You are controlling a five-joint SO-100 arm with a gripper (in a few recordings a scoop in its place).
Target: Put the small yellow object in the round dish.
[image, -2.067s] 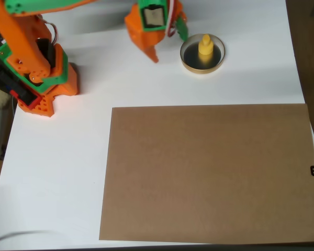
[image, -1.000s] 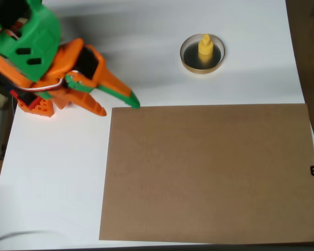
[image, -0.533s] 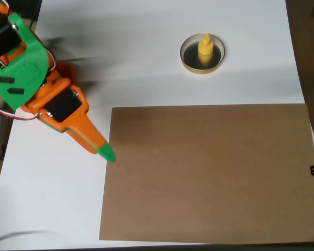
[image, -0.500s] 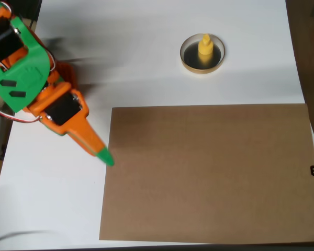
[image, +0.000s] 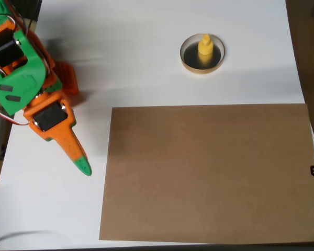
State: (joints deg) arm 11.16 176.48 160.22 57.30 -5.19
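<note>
In the overhead view the small yellow object [image: 205, 45] stands upright inside the round dish [image: 202, 67], a shallow tan-rimmed dish with a dark glossy inside, at the upper right of the white table. My orange and green gripper [image: 82, 167] is far from it at the left side, pointing down and to the right with its green tip just left of the brown board. Its fingers are part open and hold nothing.
A large brown board [image: 209, 172] covers the lower right of the white table [image: 131, 57]. The arm's orange base [image: 67, 83] stands at the upper left. The table's right edge runs close to the dish and the board.
The arm has swung away from the dish to the left side of the table, its tip moving down and leftwards. The yellow object has stayed in the dish.
</note>
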